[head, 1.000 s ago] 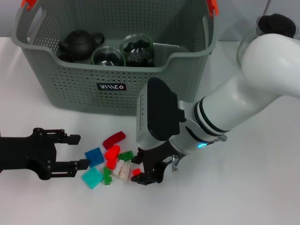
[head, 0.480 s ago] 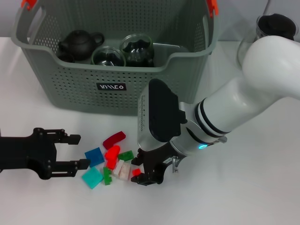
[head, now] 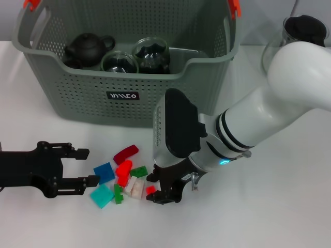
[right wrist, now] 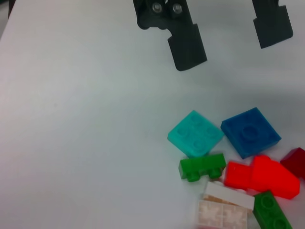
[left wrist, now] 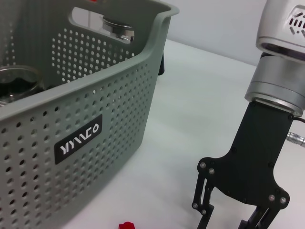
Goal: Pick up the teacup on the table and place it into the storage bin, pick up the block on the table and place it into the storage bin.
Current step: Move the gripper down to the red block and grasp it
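In the head view, our right tool [head: 158, 188] is closing on a small red plastic block [head: 150, 190] low over the white surface [head: 269, 217]; we should lift straight before going to the large grey-green perforated storage bin [head: 124, 77]. The left tool [head: 77, 166] rests released.

In the left wrist view, the bin wall is high, so clear it well.

In the right wrist view, the other loose coloured blocks [right wrist: 228, 162] lie close; we avoid dragging them.

Storage bin [head: 77, 98], black front label [head: 123, 95], white lettering, illegible
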{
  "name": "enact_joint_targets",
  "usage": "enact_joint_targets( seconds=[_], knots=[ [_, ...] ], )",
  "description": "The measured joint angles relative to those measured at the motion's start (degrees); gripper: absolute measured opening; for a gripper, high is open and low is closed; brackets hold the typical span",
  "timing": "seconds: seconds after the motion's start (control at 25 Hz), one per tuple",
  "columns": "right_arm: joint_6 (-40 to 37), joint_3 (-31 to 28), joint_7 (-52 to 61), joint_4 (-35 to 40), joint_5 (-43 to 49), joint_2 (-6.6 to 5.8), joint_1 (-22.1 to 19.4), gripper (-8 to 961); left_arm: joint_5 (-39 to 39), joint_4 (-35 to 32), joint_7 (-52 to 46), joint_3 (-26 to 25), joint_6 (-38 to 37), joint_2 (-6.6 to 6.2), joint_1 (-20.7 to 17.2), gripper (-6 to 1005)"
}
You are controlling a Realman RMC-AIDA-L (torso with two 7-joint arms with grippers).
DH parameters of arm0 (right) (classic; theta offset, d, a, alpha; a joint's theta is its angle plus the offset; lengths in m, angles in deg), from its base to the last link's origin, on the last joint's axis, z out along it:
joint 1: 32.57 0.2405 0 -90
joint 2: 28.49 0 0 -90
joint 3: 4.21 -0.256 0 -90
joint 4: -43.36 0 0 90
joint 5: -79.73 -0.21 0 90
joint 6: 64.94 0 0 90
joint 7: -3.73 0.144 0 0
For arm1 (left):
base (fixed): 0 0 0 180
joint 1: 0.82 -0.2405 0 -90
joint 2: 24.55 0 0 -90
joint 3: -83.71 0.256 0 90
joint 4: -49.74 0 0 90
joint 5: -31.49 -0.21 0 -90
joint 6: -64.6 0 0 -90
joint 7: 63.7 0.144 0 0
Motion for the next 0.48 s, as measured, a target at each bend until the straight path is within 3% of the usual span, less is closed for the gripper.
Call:
enact_joint_targets(
  seconds=[0.32, 0.48],
  knots=[
    [0.0, 0.2, -0.2, 0.0, -0.1, 0.05, 0.0, 426, 0.0, 0.2, 0.0, 0.0, 0.1, -0.04, 0.1, 707],
    [0.0, 0.2, -0.2, 0.0, -0.1, 0.07, 0.1, 374, 0.0, 0.2, 0.0, 0.0, 0.1, -0.04, 0.1, 707]
  ],
)
